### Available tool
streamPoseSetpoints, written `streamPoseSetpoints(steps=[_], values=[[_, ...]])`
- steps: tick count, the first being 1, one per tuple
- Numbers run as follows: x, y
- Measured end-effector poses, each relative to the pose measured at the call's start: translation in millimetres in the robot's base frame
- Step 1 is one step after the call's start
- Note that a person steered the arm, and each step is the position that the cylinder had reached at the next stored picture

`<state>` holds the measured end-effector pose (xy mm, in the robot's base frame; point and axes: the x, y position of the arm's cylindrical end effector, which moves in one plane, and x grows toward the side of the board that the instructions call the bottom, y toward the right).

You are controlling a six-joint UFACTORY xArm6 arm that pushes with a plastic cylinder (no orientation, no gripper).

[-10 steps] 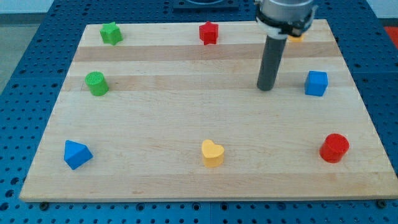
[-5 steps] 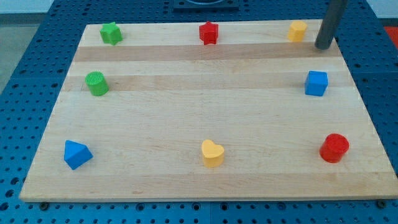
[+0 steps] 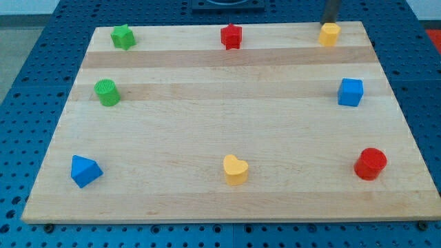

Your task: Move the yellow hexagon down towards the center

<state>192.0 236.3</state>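
Hexagon: yellow hexagon sits at the board's far edge toward the view's top right, about 1 o'clock from the board's middle; its six sides are hard to count at this size.
Tip: my tip shows only as a short dark stub at 12 o'clock of the yellow hexagon, just behind it; the rest of the rod is cut off by the view's top edge. Whether it touches the block cannot be told.
Jaws: the rod has none, so nothing spread, pressed together or pinching.
Red star: red star lies at 9 o'clock of the hexagon, well apart, along the same far edge.
Blue cube: blue cube lies at about 5 o'clock of the hexagon, near the right edge.
Red cylinder: red cylinder stands at 6 o'clock of the cube, toward the bottom right corner.
Yellow heart: yellow heart rests near the bottom edge, at 6 o'clock of the board's middle.
Green star: green star is in the top left corner; its points look blurred.
Green cylinder: green cylinder is at 6 o'clock of the green star.
Blue triangle: blue triangle is in the bottom left corner.
Board: wooden board lies on a blue pegged table, which is cut off on all sides.
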Motion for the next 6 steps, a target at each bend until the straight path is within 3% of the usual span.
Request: streamPoseSetpoints(steps=[1,3,6], values=[[0.0,36.9],[10.4,36.8],[38.9,-26.9]])
